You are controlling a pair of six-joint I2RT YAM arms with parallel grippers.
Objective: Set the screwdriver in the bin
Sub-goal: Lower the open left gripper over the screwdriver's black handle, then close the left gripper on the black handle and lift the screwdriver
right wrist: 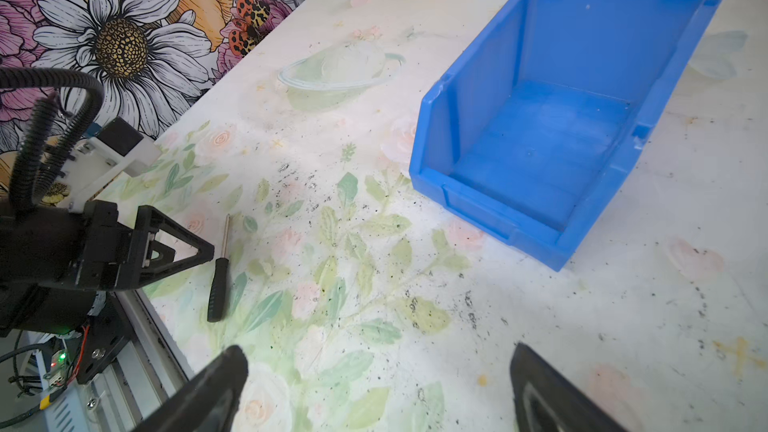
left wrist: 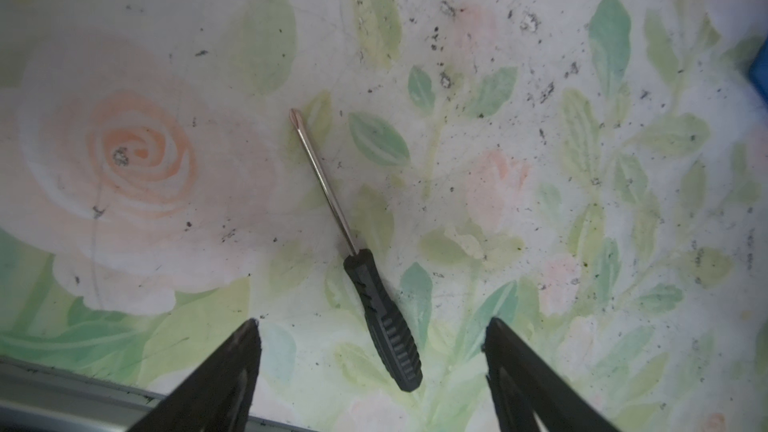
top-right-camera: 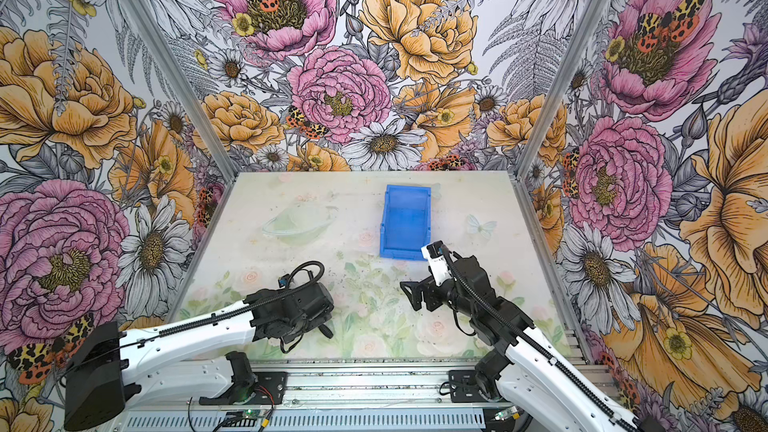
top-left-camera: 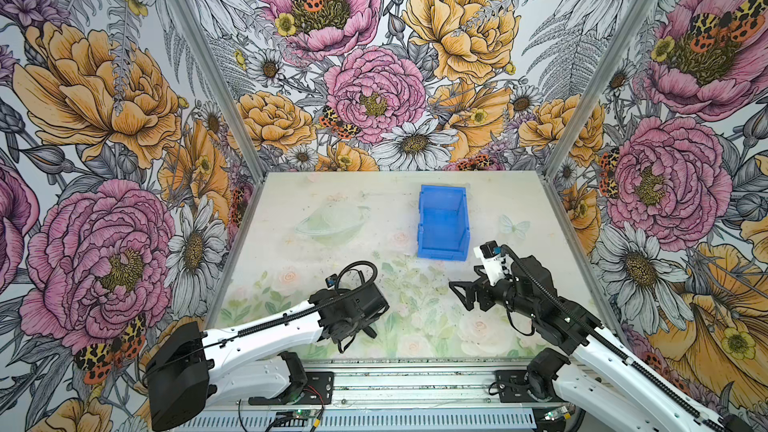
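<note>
Flowered tabletop [top-left-camera: 365,201] — the screwdriver [left wrist: 360,271] is laid flat, well apart from the bin [right wrist: 478,97]. Left gripper [left wrist: 372,324] and right gripper [right wrist: 378,350] are held wide.

Screwdriver [left wrist: 362,272]: handle matt black plastic, ribbed at the grip; shaft bare metal, glossy.
Bin [right wrist: 602,35]: smooth blue plastic, faint sheen, floor scuffed pale.
Bench [right wrist: 415,305]: matt printed floral sheet, worn, peppered with dark flecks.
Left pincer [left wrist: 372,322] and right pincer [right wrist: 378,349]: matt black plastic.
Arm shells [top-left-camera: 257,347]: glossy white plastic.
Front rail [top-left-camera: 415,382]: bare grey metal, dull.
</note>
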